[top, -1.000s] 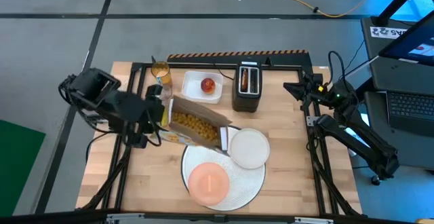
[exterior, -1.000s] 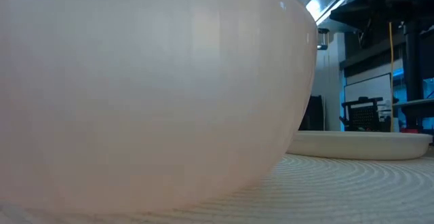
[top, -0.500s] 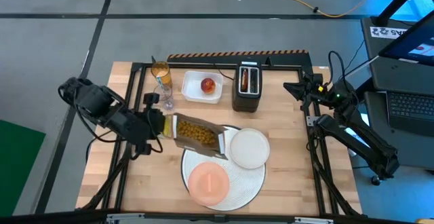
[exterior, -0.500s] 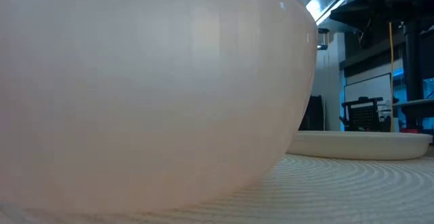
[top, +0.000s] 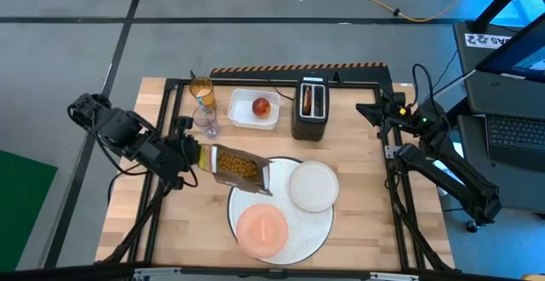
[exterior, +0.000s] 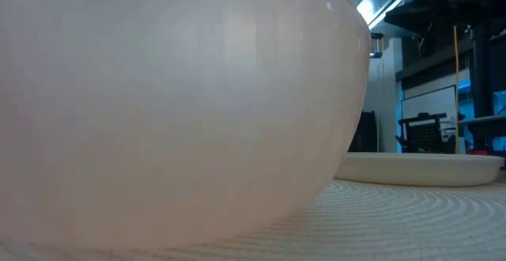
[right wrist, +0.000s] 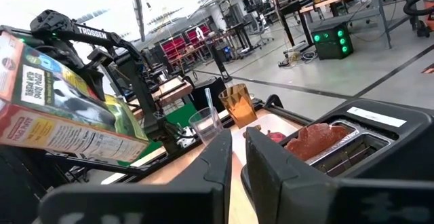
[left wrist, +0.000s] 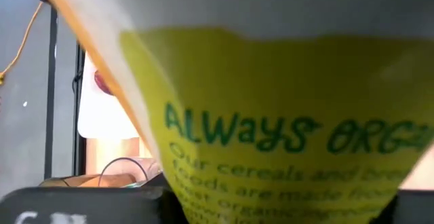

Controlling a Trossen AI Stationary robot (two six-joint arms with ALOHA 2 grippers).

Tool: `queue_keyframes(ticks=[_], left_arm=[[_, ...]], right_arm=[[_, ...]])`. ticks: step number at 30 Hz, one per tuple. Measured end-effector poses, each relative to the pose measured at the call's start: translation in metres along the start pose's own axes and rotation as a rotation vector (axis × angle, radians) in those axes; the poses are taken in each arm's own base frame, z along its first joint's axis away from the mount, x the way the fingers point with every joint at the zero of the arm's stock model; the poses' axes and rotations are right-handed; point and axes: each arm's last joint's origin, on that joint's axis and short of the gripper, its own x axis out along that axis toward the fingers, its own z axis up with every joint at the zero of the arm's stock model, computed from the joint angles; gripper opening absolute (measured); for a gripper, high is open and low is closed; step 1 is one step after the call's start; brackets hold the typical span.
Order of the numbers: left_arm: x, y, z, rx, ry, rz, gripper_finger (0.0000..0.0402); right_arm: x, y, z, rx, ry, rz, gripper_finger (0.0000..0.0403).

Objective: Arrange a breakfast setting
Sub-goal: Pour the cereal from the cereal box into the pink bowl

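- At the table's left side, the left gripper (top: pixel 192 155) is clamping the closed end of a cereal box (top: pixel 236 167), holding it tipped on its side with the open mouth pointing right and towards the near edge, probably so the contents can slide out.
- Yellow puffs (top: pixel 234 164) are showing through the box's open face; none are falling, so I judge the pour has not begun.
- Just near of the mouth, the orange bowl (top: pixel 262 230) is sitting on the near part of the round white placemat (top: pixel 313 223), placed to catch the cereal; the mouth is not over it yet.
- Right of the box, the pale plate (top: pixel 312 185) is resting on the mat's far right part, likely waiting for the toasted item.
- Farther back, the toaster (top: pixel 310 109) is holding a brown slice or bagel half in its slot, the apple (top: pixel 261 107) is lying in a white tray (top: pixel 243 119), and a clear glass (top: pixel 205 121) and an orange cup (top: pixel 202 90) are standing to the left of the tray, kept clear of the pour.
- Over the table's far right corner, the right gripper (right wrist: pixel 237 149) is waiting with fingers nearly together, holding nothing.
- No spoon is showing in any view.
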Motion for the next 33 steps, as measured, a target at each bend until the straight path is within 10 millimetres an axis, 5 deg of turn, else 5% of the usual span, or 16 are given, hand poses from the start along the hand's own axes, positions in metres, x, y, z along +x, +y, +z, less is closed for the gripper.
queue_keyframes(ticks=[12,33], left_arm=[[0.005,-0.019,0.003,0.148,0.019,-0.013,0.0113],[0.066,-0.085,0.027,0.416,0.171,0.127,0.0113]], right_arm=[[0.000,0.000,0.000,0.000,0.000,0.000,0.0037],[0.000,0.000,0.000,0.001,0.002,-0.001,0.0037]])
